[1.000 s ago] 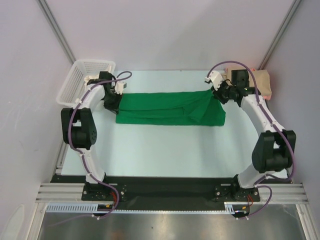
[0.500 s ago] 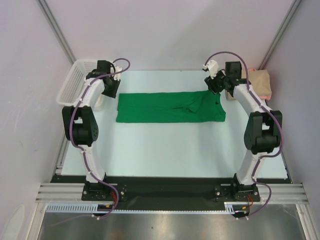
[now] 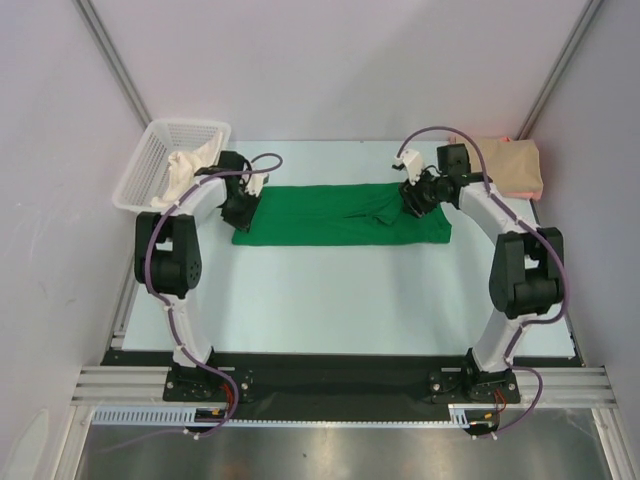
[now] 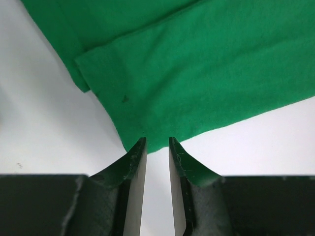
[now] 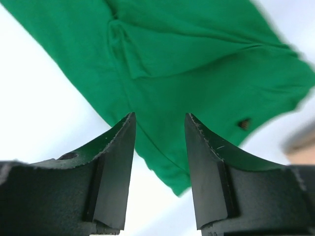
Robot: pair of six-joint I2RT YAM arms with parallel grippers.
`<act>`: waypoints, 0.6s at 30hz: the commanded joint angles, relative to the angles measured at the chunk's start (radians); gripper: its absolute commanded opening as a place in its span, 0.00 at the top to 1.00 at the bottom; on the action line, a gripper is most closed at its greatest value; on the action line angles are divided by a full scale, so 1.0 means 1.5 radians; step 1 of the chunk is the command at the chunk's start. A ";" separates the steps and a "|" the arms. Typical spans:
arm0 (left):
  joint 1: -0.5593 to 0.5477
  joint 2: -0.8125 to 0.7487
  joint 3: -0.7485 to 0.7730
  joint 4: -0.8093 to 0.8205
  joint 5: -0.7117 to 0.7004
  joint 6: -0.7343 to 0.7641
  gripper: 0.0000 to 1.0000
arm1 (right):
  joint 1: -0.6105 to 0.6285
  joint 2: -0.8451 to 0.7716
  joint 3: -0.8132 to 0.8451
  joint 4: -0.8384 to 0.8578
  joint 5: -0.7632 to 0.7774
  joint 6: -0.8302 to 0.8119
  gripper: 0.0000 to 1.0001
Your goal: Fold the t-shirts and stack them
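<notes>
white-and-black arms (image 3: 497, 214) (purple cables (image 3: 432, 129))

A white plastic mesh basket (image 3: 148, 170) sat at the far left corner of the pale table (image 3: 340, 300), close beside the grey left wall (image 3: 50, 220), with something white and crumpled (image 3: 187, 163) lying at its right end. A black strip (image 3: 340, 368) and a metal rail (image 3: 340, 388) ran along the table's near edge. A slanting metal strut (image 3: 110, 60) crossed the wall behind the basket.

spread shirt (image 3: 330, 213): mid bench (image 3: 330, 300) | basket (image 3: 150, 165): back left | folded shirt (image 3: 510, 165): back right | left pincer (image 3: 240, 212): spread shirt's left end | right pincer (image 3: 412, 198): its right end
</notes>
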 commanded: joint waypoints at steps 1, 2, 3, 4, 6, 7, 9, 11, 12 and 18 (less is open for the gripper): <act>0.005 -0.013 -0.015 0.007 0.022 0.003 0.71 | 0.005 0.045 0.032 -0.018 -0.020 0.006 0.52; 0.005 -0.007 -0.021 0.008 0.018 0.002 0.71 | 0.004 0.075 0.043 -0.031 -0.020 0.004 0.52; 0.005 -0.002 -0.024 0.009 0.016 0.002 0.71 | 0.004 0.087 0.052 -0.033 -0.020 0.002 0.53; 0.005 0.001 -0.025 0.009 0.017 0.001 0.72 | 0.004 0.099 0.063 -0.038 -0.020 -0.002 0.54; 0.005 0.007 -0.028 0.012 0.010 0.000 0.72 | 0.005 0.125 0.079 -0.036 -0.018 -0.017 0.55; 0.005 0.013 -0.029 0.014 0.008 0.000 0.72 | 0.005 0.135 0.084 -0.035 -0.017 -0.020 0.55; 0.005 0.022 -0.026 0.016 0.000 0.000 0.72 | 0.006 0.166 0.110 -0.052 -0.014 -0.027 0.55; 0.005 0.031 -0.021 0.014 -0.006 0.001 0.73 | 0.006 0.180 0.122 -0.059 -0.010 -0.028 0.55; 0.005 0.033 -0.017 0.014 -0.008 0.001 0.73 | 0.005 0.188 0.124 -0.054 -0.008 -0.033 0.55; 0.005 0.046 -0.011 0.011 -0.013 0.000 0.73 | 0.005 0.220 0.161 -0.065 -0.009 -0.034 0.56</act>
